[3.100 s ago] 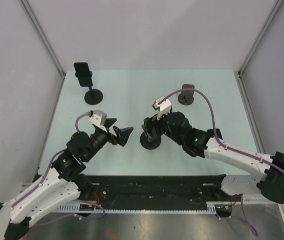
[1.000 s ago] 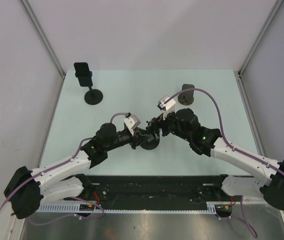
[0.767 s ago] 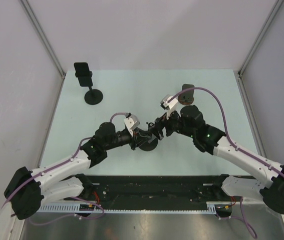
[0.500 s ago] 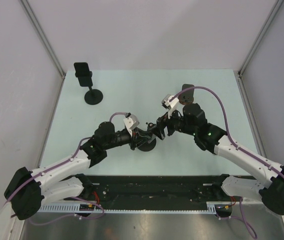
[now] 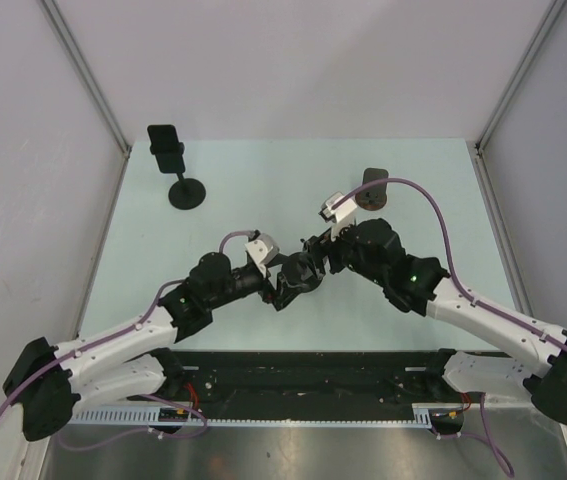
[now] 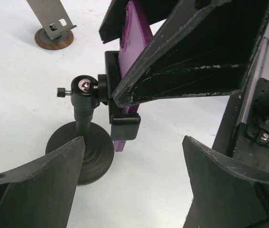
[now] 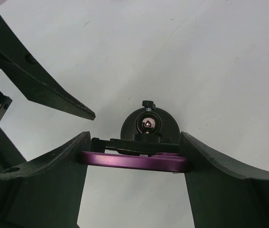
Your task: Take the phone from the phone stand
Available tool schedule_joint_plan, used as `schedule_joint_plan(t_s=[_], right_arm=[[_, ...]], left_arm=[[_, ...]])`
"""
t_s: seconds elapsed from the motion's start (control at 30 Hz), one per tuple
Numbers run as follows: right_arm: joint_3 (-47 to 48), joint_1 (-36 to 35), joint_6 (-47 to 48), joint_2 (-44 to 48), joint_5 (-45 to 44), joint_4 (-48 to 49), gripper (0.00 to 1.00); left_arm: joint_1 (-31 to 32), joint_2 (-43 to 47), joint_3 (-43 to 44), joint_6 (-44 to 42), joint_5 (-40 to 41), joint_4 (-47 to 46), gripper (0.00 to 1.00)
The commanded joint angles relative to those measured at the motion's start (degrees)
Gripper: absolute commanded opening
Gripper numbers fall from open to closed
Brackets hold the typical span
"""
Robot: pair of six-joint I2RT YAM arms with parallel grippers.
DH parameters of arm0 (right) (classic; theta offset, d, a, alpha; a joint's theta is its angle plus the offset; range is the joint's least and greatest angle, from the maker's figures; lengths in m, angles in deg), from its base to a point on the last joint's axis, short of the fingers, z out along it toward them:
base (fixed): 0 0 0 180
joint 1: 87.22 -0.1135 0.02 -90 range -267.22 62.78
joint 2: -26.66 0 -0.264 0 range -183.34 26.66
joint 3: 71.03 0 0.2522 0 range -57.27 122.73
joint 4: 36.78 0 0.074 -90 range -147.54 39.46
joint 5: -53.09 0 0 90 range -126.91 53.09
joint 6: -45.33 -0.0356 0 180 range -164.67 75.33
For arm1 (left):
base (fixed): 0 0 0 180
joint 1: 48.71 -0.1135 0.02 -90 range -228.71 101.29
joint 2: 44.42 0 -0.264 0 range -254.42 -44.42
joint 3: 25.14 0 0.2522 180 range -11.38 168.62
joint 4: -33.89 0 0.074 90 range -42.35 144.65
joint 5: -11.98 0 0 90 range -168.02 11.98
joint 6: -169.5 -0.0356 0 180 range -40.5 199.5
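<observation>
Phone (image 7: 134, 162): purple, thin slab, upright in the clamp (image 6: 125, 124) at the head of the phone stand (image 6: 83, 118). Not yet out. The stand sits mid-desk (image 5: 263, 170), with a round black base (image 6: 89, 156), a short post, and a ball joint (image 6: 84, 85) behind the clamp.

Right hand (image 7: 134, 156): over the stand from above, fingers (image 7: 53, 175) set against the phone's two opposite edges, closed as far as its width allows. It has the phone.

Left hand (image 6: 133, 141): near the stand's clamp, spread wide, holding nothing. The base is well below it, untouched as far as I can see.

Handling, my reading: rigid, fairly light, smooth-edged, so liable to slip under a light pinch. The face is probably glass, so keep pressure on the edges, not the flat sides. The present hold, across the edges above the clamp's foot, looks right. The clamp likely bites and the stand looks light, so the whole stand may rise with the phone unless its base or post is pinned. Pull straight along the clamp, no twisting.

Elsewhere: two more stands beyond this one, well apart from it. One is black (image 5: 185, 190), the other small and brown-based (image 5: 371, 192).
</observation>
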Motion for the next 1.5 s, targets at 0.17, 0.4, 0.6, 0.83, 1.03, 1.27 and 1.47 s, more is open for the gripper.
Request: schedule_joint_plan(t_s=[0.17,0.4,0.6,0.83,1.03,1.27,1.47], right_arm=[[0.55,-2.29,-3.12,0.47,-9.43,4.7,0.0],[0.55,-2.91,-3.74,-0.24,-9.87,4.53,0.0],[0.55,-3.09,-3.83,-0.59,-10.49,4.35,0.0],[0.55,-3.09,-3.65,-0.94,-9.97,4.44,0.0],[0.55,-2.74,-1.9,-0.33,-9.52,2.33,0.0],[0.55,0.77,2.85,1.78,-4.96,-1.62,0.0],[0.72,6.57,6.98,3.8,6.02,-3.82,0.0]], left_arm=[[1.16,-4.42,1.5,-4.13,9.91,-3.97,0.83],[1.17,-10.32,5.02,-5.8,8.95,-6.34,0.75],[1.17,-11.64,6.69,-5.8,7.72,-6.78,0.71],[1.17,-12.43,7.39,-5.8,7.01,-6.78,0.41],[0.03,-10.59,6.86,-6.69,5.01,-5.73,0.0],[-6.47,-8.39,5.99,-1.76,-4.65,-3.19,0.0],[-9.64,-7.51,6.69,-0.97,-12.66,0.06,0.0]])
